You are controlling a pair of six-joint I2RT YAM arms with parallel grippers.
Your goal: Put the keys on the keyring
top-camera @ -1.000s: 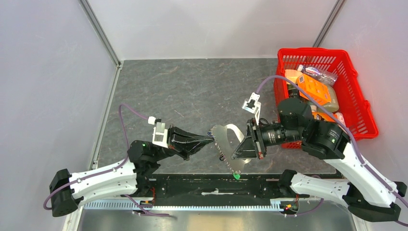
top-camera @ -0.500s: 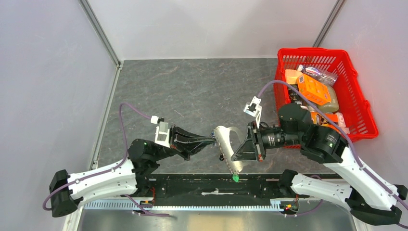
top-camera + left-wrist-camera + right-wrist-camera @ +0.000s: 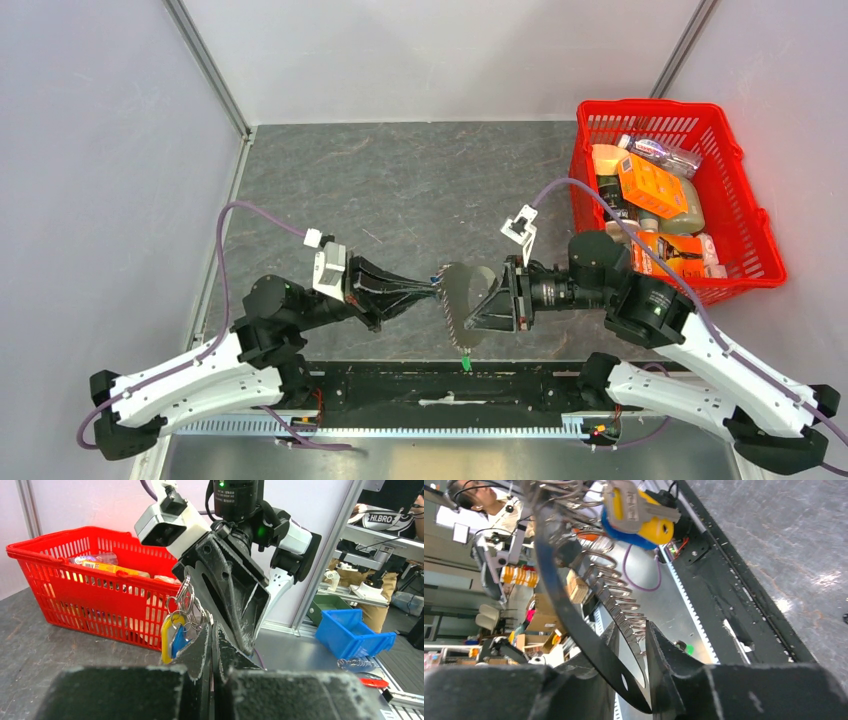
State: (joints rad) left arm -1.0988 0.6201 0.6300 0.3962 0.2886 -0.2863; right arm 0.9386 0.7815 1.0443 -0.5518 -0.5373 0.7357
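The keyring point(image 3: 462, 283), a flat silver loop, hangs in the air between my two grippers. Its twisted chain point(image 3: 455, 325) drops to a green tag point(image 3: 466, 364). My left gripper point(image 3: 432, 285) is shut at the loop's left end; the exact pinch point is hidden. The keys point(image 3: 172, 635), with yellow and blue caps, dangle on small wire rings beside my left gripper point(image 3: 212, 627). In the right wrist view the keys point(image 3: 639, 515) hang at the top. My right gripper point(image 3: 633, 627) stands open, with the keyring band point(image 3: 569, 615) passing loosely between its fingers.
A red basket point(image 3: 760, 230) full of packets stands at the right. A black rail point(image 3: 400, 385) runs along the near edge, just under the green tag. Grey walls close in the left, right and back.
My right gripper's jaws have parted around the keyring band. Both grippers and the keyring have drifted left, and the green tag swung left with them.
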